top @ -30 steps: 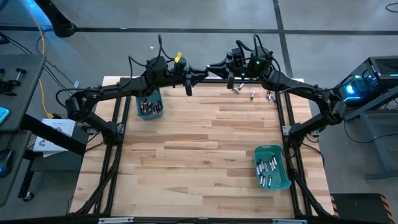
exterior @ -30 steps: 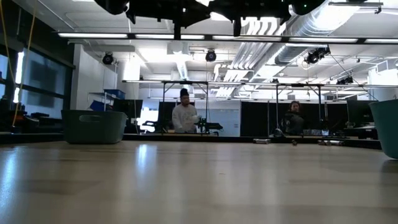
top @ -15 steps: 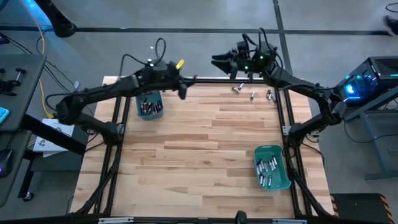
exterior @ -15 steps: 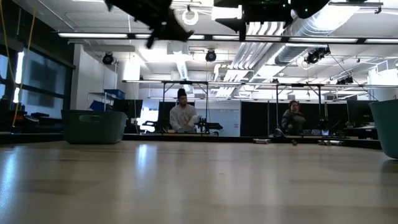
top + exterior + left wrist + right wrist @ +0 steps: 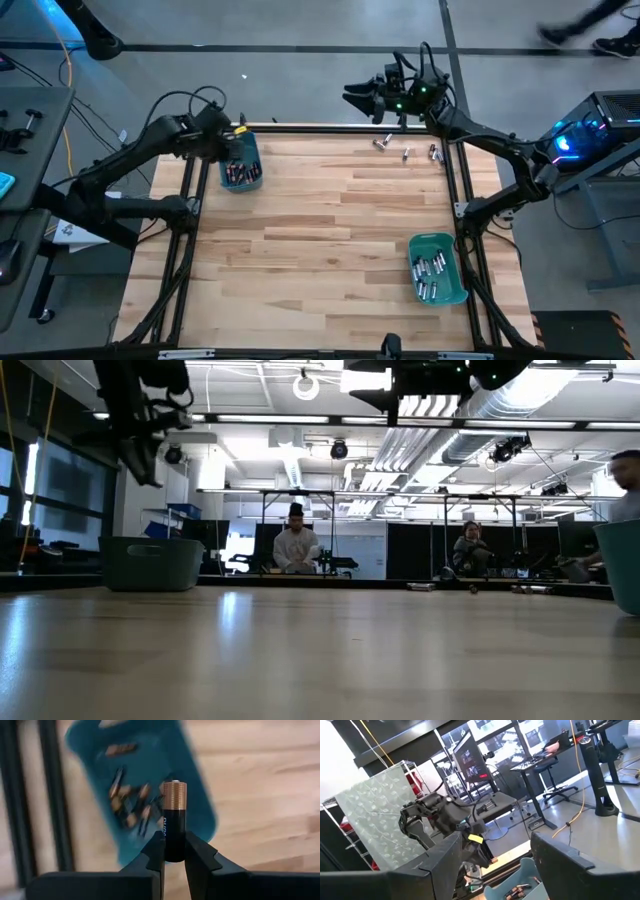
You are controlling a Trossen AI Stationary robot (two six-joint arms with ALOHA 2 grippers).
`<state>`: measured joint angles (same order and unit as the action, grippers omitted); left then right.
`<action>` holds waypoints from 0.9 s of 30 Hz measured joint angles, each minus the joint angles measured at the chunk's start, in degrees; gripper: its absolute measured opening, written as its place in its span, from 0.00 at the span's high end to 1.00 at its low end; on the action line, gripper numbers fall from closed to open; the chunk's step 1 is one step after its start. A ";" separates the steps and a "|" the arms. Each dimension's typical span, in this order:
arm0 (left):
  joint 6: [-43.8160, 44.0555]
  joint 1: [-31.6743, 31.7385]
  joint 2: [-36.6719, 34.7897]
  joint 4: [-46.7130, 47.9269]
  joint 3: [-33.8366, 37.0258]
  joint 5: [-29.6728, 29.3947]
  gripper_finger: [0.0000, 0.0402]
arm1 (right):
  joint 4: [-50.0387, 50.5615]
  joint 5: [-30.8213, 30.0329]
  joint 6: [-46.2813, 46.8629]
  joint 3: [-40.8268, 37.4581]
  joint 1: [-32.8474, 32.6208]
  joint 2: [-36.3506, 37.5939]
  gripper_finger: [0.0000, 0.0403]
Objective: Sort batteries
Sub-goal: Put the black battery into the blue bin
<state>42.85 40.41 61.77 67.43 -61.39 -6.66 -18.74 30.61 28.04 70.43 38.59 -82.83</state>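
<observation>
Batteries lie in three places, plus one in hand. One dark battery with a copper top [image 5: 174, 822] stands upright between the fingers of the left gripper [image 5: 174, 860], which is clenched on its lower end. In the left wrist view this cell sits above a teal bin [image 5: 197, 795] that holds a cluster of dark, copper-marked cells [image 5: 131, 805]. From above, that same bin [image 5: 251, 158] sits at the far left corner of the wooden table [image 5: 320, 240], and the left gripper [image 5: 228, 140] hangs just over its far rim. The low view shows the left arm [image 5: 140, 420] raised well above the bin [image 5: 150, 563].

A second teal bin [image 5: 446, 245] rests near the right edge of the table, toward the near side, with silvery-grey cells [image 5: 430, 272] inside. A few loose batteries [image 5: 405, 150] lie on the wood at the far right, near the table edge.

The right gripper [image 5: 358, 97] is held up past the far edge of the table, well apart from the loose cells, its fingers spread and grasping nothing. The right wrist view shows those fingers [image 5: 442, 865] wide apart, looking across at the left arm and the first bin [image 5: 520, 885].

Beyond the table, a seated person [image 5: 296, 548] faces this way; another person [image 5: 468, 550] sits farther right, and part of a third [image 5: 625, 485] shows at the right edge.
</observation>
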 joint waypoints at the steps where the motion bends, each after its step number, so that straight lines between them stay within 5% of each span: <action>1: 0.03 1.22 0.48 1.69 0.00 1.18 0.92 | 0.00 -0.02 -0.01 0.00 0.02 0.00 0.43; 11: -8.39 10.14 16.03 0.39 0.02 12.67 0.92 | 0.00 -0.02 -1.08 0.00 0.02 0.00 0.42; 27: -13.14 15.93 36.94 -11.98 0.04 15.07 0.89 | 0.02 -0.02 3.03 0.00 0.00 0.00 0.42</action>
<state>29.71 56.34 98.71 55.46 -61.34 8.41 -18.72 30.59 31.07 70.43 38.59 -82.83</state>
